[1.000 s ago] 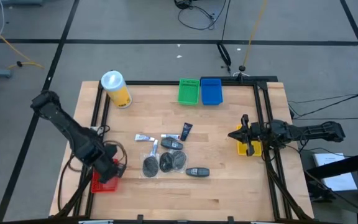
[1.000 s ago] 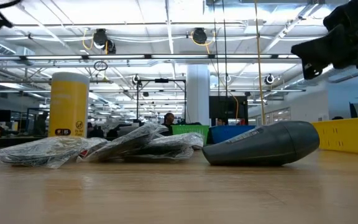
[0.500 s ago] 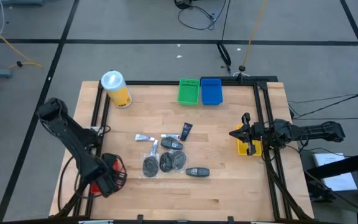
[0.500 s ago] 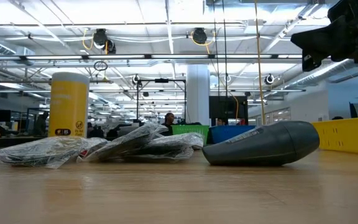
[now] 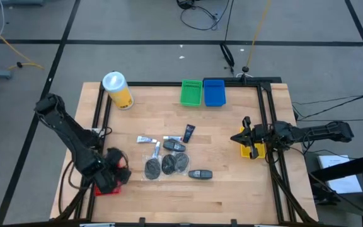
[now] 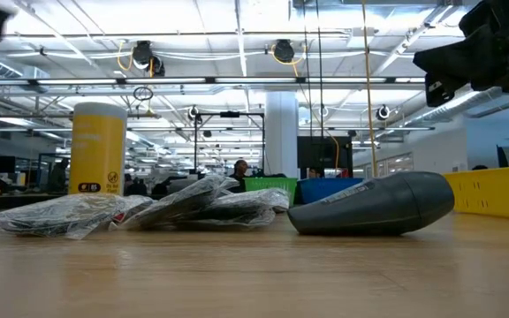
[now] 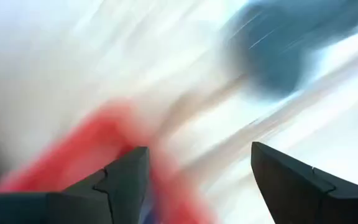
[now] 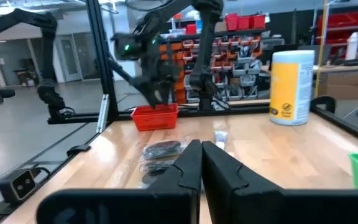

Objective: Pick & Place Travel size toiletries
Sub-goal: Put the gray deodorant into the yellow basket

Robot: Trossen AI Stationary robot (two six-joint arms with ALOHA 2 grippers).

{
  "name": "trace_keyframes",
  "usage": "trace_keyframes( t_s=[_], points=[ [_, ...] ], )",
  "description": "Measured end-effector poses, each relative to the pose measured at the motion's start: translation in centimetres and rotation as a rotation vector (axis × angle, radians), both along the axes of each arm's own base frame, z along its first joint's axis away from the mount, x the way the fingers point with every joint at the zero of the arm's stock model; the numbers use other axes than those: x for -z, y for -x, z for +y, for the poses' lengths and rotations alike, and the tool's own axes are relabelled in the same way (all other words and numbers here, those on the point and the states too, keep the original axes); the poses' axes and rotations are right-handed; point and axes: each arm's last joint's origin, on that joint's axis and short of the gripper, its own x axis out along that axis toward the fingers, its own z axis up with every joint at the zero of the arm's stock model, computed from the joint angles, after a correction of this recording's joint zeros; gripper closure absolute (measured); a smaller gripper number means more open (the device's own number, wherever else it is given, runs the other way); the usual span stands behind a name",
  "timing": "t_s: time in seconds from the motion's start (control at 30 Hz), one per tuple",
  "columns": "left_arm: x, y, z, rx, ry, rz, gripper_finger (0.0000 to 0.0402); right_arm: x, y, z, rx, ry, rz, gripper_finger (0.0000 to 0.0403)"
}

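Toiletries [image 5: 172, 156] clustered mid-table, oblong bottle [image 5: 200, 174] lying crosswise, left gripper [image 5: 115, 171] fingers apart over red tray [image 5: 108, 186], right gripper [image 5: 245, 134] fingers together.

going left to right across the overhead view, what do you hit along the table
left tool over the red tray → yellow canister → green tray → blue tray → right tool at the yellow tray
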Motion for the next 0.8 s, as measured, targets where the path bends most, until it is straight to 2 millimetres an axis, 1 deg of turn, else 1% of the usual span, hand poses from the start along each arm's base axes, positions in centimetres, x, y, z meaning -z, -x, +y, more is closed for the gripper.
trace_keyframes(
  t_s=[0.1,0.17,0.23,0.33,0.43,0.53,0.67,0.8],
  points=[
    [-1.0,-1.0,0.4,0.157,-0.218,-0.236,0.0132,0.0,-0.7,0.3,-0.016,-0.006,-0.003,0.0398],
    [-1.5,-1.8,0.6,0.249,-0.398,-0.337,0.0139,0.1,-1.3,0.5,-0.025,-0.002,0.002,0.0398],
    [-1.8,-2.5,0.7,0.318,-0.560,-0.394,0.0146,0.4,-1.9,0.7,-0.034,-0.005,0.020,0.0395],
    [-2.2,-3.8,1.2,0.351,-0.714,-0.421,0.0156,1.5,-2.9,0.9,-0.023,-0.026,0.108,0.0375],
    [-2.1,-5.2,1.9,0.352,-0.806,-0.392,0.0162,3.1,-3.9,1.4,-0.015,0.008,0.262,0.0336],
    [-1.7,-6.3,2.5,0.352,-0.852,-0.352,0.0168,2.2,-6.2,2.3,-0.053,0.049,0.283,0.0287],
    [-0.4,-7.9,3.1,0.330,-0.887,-0.289,0.0174,2.6,-8.8,3.9,-0.106,0.072,0.379,0.0214],
    [1.0,-9.4,3.0,0.348,-0.906,-0.256,0.0180,2.1,-11.1,6.1,-0.175,0.091,0.397,0.0144]
  ],
)
